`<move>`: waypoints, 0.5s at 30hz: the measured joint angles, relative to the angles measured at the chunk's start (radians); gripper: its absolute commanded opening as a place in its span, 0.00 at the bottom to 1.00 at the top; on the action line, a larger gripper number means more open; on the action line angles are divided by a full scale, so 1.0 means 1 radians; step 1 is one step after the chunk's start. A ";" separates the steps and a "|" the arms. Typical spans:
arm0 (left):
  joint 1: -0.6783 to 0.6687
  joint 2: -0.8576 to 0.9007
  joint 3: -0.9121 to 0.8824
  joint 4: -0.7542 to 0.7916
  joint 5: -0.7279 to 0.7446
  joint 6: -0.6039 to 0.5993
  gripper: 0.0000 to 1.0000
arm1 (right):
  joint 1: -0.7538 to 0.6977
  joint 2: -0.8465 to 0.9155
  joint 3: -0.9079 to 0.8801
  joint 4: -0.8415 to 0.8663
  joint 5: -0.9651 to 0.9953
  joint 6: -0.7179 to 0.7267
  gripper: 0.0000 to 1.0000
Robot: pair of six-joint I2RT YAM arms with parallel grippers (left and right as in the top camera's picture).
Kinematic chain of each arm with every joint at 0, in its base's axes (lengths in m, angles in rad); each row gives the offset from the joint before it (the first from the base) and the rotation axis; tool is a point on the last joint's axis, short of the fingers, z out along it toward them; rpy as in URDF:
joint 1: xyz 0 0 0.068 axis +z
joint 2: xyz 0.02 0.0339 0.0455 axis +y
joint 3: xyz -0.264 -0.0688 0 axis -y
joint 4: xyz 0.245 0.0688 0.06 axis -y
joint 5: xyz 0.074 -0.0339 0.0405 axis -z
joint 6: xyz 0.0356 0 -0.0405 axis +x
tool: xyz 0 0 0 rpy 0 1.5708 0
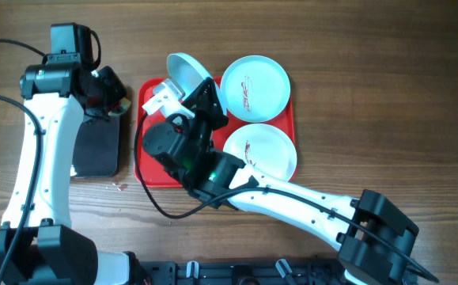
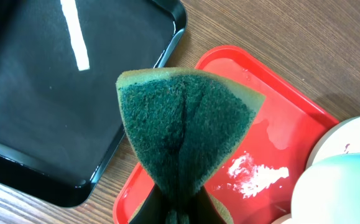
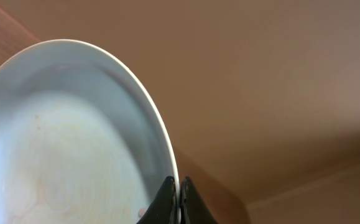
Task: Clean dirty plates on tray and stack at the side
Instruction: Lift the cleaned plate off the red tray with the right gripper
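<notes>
We see the right hand clamped shut on the rim of one round, shallow, pale mint-white plate. It holds this plate tilted on edge above the upper left corner of the large red rectangular plastic tray, centre of the overhead frame. Two matching plates lie flat on the tray's right half, the upper plate and the lower plate just beside each other. Both have thin dark-red smears in the middle. The left hand, upper left of the overhead frame, is pinched shut on a folded green scouring sponge. It hangs over the top end of the small black rectangular tray, which lies just beside the red tray on the brown wooden table. In the left wrist view we see a wet sheen on the red tray's floor.
</notes>
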 measured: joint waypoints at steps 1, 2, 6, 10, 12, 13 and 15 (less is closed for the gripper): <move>0.000 0.000 0.000 0.000 0.000 0.000 0.04 | 0.003 0.000 0.000 -0.025 -0.001 0.026 0.04; 0.000 0.000 0.000 0.000 0.000 0.000 0.04 | 0.006 0.000 0.000 -0.052 -0.005 0.051 0.04; 0.000 0.000 0.000 0.000 0.003 0.000 0.04 | 0.027 0.000 0.000 -0.173 -0.038 0.169 0.04; 0.000 0.000 0.000 0.000 0.003 0.000 0.05 | 0.041 0.000 0.000 -0.304 -0.124 0.349 0.04; 0.000 0.000 0.000 0.000 0.003 0.000 0.04 | 0.040 0.000 0.000 -0.368 -0.181 0.475 0.04; 0.000 0.000 0.000 0.000 0.003 0.000 0.04 | 0.040 0.000 0.000 -0.385 -0.208 0.522 0.04; 0.000 0.000 0.000 -0.001 0.007 0.000 0.04 | 0.035 0.000 0.000 -0.418 -0.293 0.650 0.04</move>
